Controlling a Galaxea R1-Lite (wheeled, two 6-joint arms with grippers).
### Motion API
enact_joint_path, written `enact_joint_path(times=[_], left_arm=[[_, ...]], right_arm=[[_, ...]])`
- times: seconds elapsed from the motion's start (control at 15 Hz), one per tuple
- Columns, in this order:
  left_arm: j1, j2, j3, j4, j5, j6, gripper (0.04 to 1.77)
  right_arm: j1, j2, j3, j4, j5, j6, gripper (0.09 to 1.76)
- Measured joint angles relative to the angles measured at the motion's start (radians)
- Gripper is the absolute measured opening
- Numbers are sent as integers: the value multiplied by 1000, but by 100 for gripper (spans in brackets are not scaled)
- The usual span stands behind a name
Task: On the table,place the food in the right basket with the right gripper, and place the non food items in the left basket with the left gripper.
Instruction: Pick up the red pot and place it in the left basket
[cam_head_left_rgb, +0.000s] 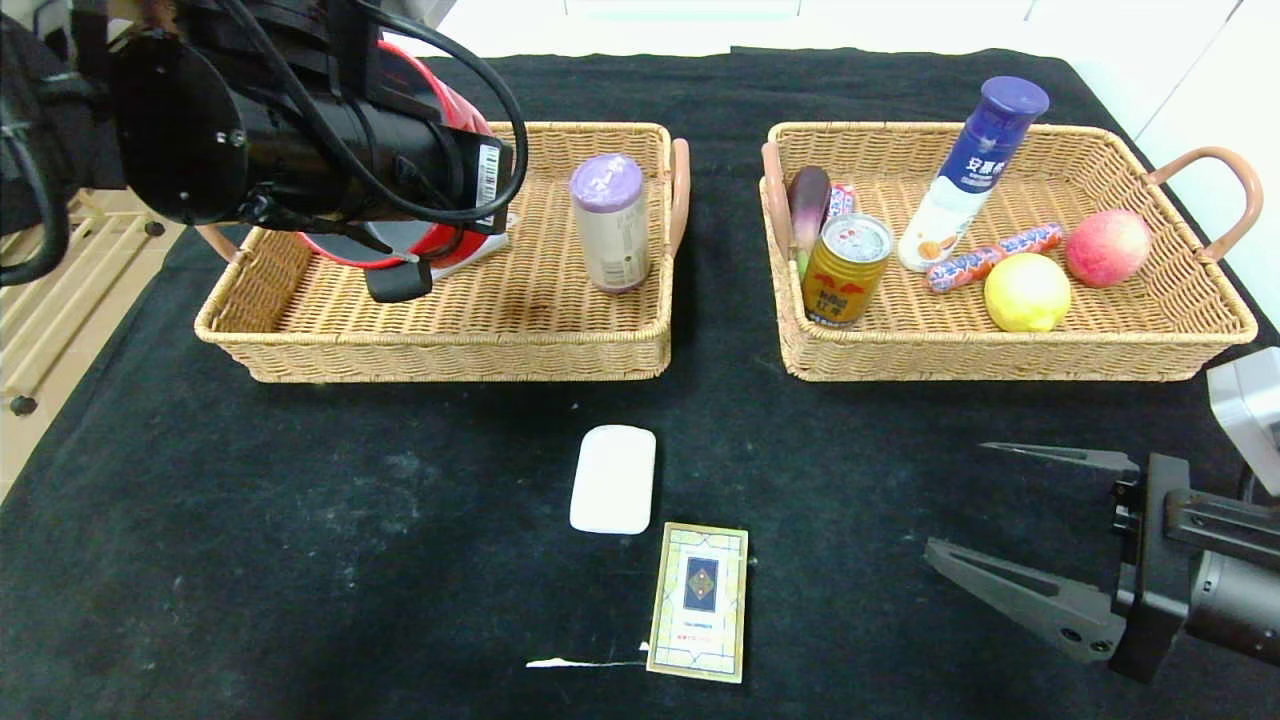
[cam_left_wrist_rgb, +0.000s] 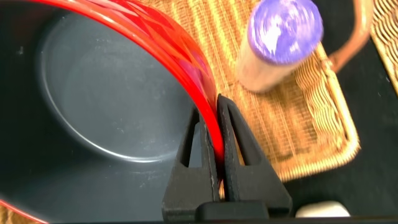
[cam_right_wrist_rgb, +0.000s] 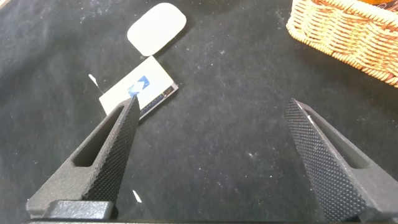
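My left gripper (cam_head_left_rgb: 400, 268) hangs over the left basket (cam_head_left_rgb: 450, 345) and is shut on the rim of the red pot (cam_head_left_rgb: 438, 88); in the left wrist view its fingers (cam_left_wrist_rgb: 214, 106) pinch the red wall of the pot (cam_left_wrist_rgb: 93, 112). The white block (cam_head_left_rgb: 613, 479) and the card box (cam_head_left_rgb: 698, 601) lie on the table (cam_head_left_rgb: 300, 520) at front centre. My right gripper (cam_head_left_rgb: 957, 498) is open and empty at the front right, low over the cloth. The right wrist view shows it (cam_right_wrist_rgb: 211, 104) with the block (cam_right_wrist_rgb: 157, 28) and box (cam_right_wrist_rgb: 140, 90) beyond. The lemon (cam_head_left_rgb: 1027, 291), gold can (cam_head_left_rgb: 846, 268) and white-and-blue bottle (cam_head_left_rgb: 970, 175) are in the right basket (cam_head_left_rgb: 1000, 355).
A purple-capped canister (cam_head_left_rgb: 610, 222) stands in the left basket beside the pot. The right basket also holds an apple (cam_head_left_rgb: 1107, 247), an eggplant (cam_head_left_rgb: 808, 205) and wrapped sausages (cam_head_left_rgb: 990, 257). A white scrap (cam_head_left_rgb: 585, 662) lies by the card box.
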Motion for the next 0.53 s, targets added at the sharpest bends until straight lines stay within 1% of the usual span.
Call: enact_joint_path(times=[0.27, 0.53], left_arm=[[17, 56, -11, -43, -1, 0, 18], [23, 87, -12, -51, -1, -6, 18]], right_arm=[[-9, 0, -1, 0, 0, -1, 171], [-12, 0, -3, 0, 0, -1, 171]])
